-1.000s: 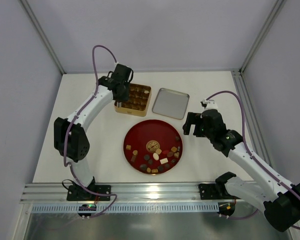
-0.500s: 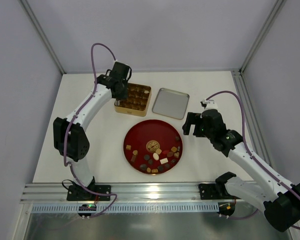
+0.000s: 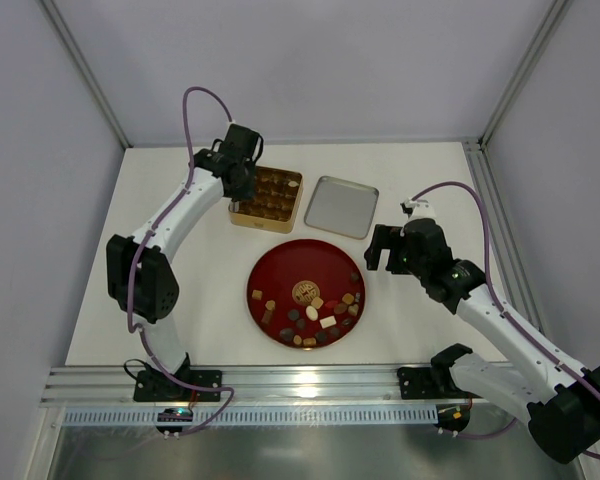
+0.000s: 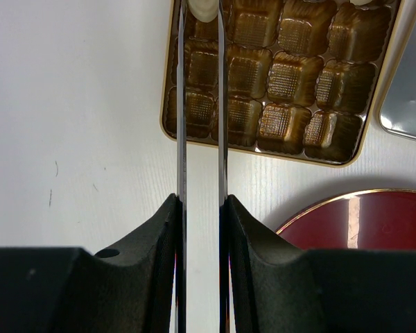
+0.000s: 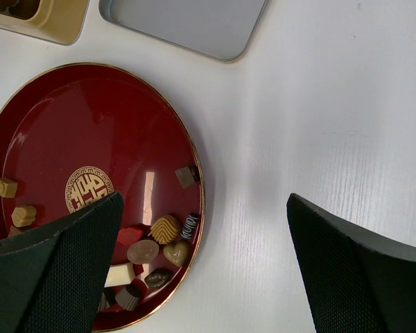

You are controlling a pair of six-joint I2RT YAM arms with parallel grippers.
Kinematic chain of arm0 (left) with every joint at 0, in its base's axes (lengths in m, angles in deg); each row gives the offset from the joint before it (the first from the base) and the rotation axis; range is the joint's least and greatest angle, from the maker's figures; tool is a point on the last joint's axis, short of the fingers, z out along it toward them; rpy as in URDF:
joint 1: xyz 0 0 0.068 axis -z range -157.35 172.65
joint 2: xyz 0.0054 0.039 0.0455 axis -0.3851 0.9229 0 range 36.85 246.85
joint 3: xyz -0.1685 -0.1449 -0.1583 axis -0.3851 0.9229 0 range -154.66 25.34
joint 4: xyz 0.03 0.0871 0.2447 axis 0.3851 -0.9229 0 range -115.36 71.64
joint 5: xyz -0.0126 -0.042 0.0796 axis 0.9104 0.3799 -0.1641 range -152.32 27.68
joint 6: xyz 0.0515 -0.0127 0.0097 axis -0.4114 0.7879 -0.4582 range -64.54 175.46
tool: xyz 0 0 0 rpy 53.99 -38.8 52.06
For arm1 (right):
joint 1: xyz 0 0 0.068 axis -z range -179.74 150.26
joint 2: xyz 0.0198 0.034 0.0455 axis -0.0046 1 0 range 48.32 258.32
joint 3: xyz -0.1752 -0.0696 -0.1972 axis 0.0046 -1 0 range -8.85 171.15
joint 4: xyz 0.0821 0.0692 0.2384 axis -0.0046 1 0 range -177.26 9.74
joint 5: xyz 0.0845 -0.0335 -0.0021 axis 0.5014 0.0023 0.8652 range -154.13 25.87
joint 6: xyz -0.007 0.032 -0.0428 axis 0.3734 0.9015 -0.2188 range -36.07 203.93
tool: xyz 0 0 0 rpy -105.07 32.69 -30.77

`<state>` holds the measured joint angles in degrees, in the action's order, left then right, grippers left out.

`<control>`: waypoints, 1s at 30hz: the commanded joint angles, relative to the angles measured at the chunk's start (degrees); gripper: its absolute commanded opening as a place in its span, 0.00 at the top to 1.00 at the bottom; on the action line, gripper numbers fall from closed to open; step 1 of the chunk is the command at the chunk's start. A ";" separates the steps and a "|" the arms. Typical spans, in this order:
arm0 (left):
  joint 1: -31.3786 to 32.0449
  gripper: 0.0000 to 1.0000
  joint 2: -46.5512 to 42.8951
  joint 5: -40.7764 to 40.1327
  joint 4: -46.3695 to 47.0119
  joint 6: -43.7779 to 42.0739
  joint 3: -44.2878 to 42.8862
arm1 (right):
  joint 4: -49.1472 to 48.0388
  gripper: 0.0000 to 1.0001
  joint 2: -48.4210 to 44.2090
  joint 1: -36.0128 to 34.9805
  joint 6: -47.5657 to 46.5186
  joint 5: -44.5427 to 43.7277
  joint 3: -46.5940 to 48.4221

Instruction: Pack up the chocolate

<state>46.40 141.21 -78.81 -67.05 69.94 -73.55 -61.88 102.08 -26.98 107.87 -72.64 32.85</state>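
Several chocolates [image 3: 320,310] lie in the lower right of the round dark-red plate [image 3: 280,265]; they also show in the right wrist view [image 5: 165,229]. The open gold tin [image 3: 278,173] stands behind it. My left gripper [image 3: 242,188] is over the tin's left side. In the left wrist view its long thin blades [image 4: 201,5] are close together with a cream-white chocolate [image 4: 202,11] between their tips, over a far-left cup of the tin [image 4: 284,76]. My right gripper [image 3: 385,248] is open and empty, above the table right of the plate [image 5: 208,270].
The tin's lid [image 3: 342,206] lies upside down, right of the tin and behind the plate, and shows in the right wrist view [image 5: 187,21]. Most cups of the tin are empty. The plate's rim [image 4: 374,222] is near the tin. Frame posts stand at the table's back corners.
My left gripper has moved slightly toward the back along the tin's left side. The right arm has not moved.
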 commanded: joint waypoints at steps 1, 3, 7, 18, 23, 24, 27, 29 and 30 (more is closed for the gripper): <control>-0.46 0.70 -0.64 -0.38 0.08 -0.94 -1.04 | -1.48 0.00 -0.14 0.17 0.31 0.34 0.67; -0.46 0.70 -0.38 -0.47 0.00 -0.95 -0.95 | -1.74 0.00 -0.14 0.17 0.31 0.43 0.50; -0.46 0.70 -0.29 -0.30 0.08 -0.95 -0.78 | -1.83 0.00 -0.06 0.17 0.40 0.43 0.50; -0.46 0.67 -0.82 -1.17 -0.01 -1.30 0.01 | -1.92 0.00 0.03 0.17 0.49 0.43 0.41; -0.46 0.67 -0.73 -1.44 -0.09 -1.65 0.01 | -1.92 0.00 -0.06 0.26 0.49 0.43 0.50; -0.37 0.67 -0.73 -1.44 -0.18 -1.56 0.10 | -1.92 0.00 -0.06 0.26 0.49 0.43 0.41; -0.46 0.67 -0.65 -1.44 -0.09 -1.65 0.19 | -1.92 0.00 0.03 0.09 0.49 0.34 0.58; -0.46 0.67 -0.65 -1.61 -0.09 -1.74 0.19 | -1.83 0.00 0.03 0.09 0.49 0.43 0.58; -0.37 0.67 -0.82 -1.53 -0.01 -1.74 0.28 | -1.92 0.00 0.03 0.17 0.49 0.43 0.67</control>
<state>46.40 141.21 -78.90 -67.53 69.42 -73.20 -61.92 102.10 -26.98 108.07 -72.32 32.82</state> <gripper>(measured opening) 0.338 0.996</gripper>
